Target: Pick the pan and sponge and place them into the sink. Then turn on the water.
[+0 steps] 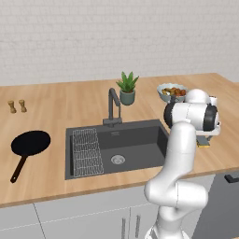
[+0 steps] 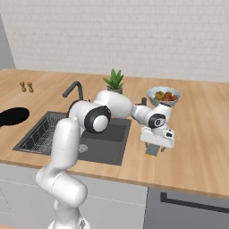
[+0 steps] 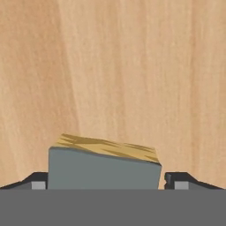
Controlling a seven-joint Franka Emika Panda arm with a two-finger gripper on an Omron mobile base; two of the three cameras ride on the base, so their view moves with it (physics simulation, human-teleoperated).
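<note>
The sponge (image 3: pixel 103 165), a grey block with a thin yellow layer, lies on the wooden counter right of the sink (image 1: pixel 140 154). My gripper (image 3: pixel 106 181) points down over it, open, one fingertip (image 3: pixel 37 181) on each side of the block, barely clear of it. From the base views the sponge (image 1: pixel 203 144) (image 2: pixel 151 152) peeks out under the white hand. The black pan (image 1: pixel 31 142) (image 2: pixel 13 116) rests on the counter left of the sink, handle toward the front edge. The faucet (image 1: pixel 112 105) stands behind the basin. The water is out of view.
A wire rack (image 1: pixel 86 151) lies in the sink's left half, beside the drain (image 1: pixel 118 159). A potted plant (image 1: pixel 127 88) and a bowl of fruit (image 1: pixel 172 92) stand behind the sink and the hand. Two small shakers (image 1: pixel 17 106) sit at the far left.
</note>
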